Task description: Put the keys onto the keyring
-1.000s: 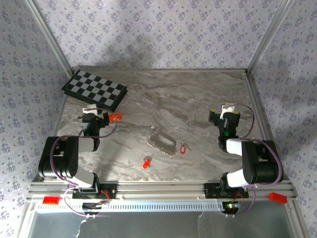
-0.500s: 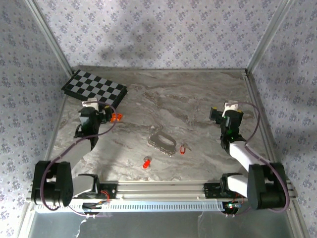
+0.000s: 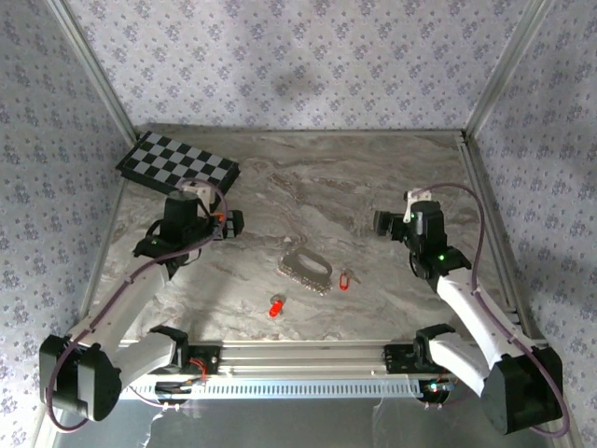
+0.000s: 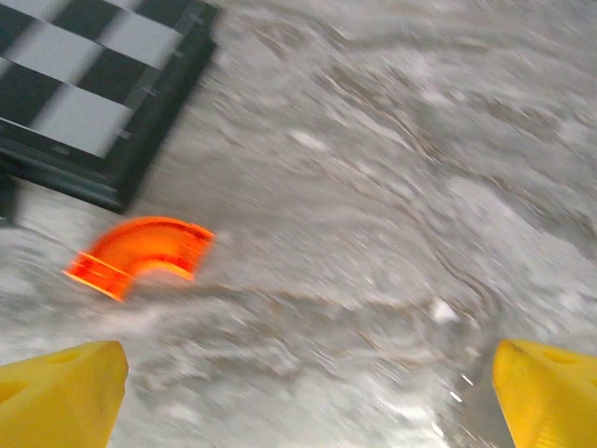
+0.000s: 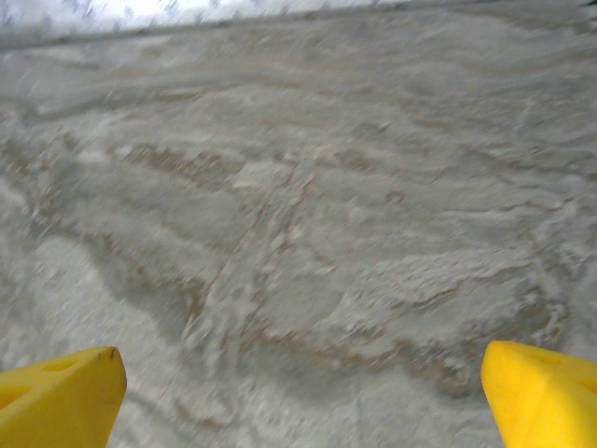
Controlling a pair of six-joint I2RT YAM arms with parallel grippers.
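Chessboard: a folded black-and-white chessboard lies at the far left corner of the table, turned at an angle to its edges. The left wrist view shows its near corner.
Left gripper: the left gripper is reached out over the table just off the chessboard's near right corner, pointing towards the middle. In the wrist view its yellow fingertips sit at the two bottom corners, wide apart, with marbled surface and the end of the keyring between them.
Orange piece: a curved orange plastic piece lies flat on the table just beside the chessboard's edge, ahead of the left fingertip and not touching it.
Red-headed key: a red-headed key lies loose near the front edge, left of centre, close to the keyring but apart from it.
Keyring: the silvery oblong keyring lies flat near the table's centre, slanted, between the two arms and untouched by either.
Second key: a second key, small and red, lies just right of the keyring's right end; whether they touch cannot be told.
Right gripper: the right gripper is above the table right of centre, pointing left and well apart from the keyring. Its yellow fingertips are spread wide over bare table, holding nothing.
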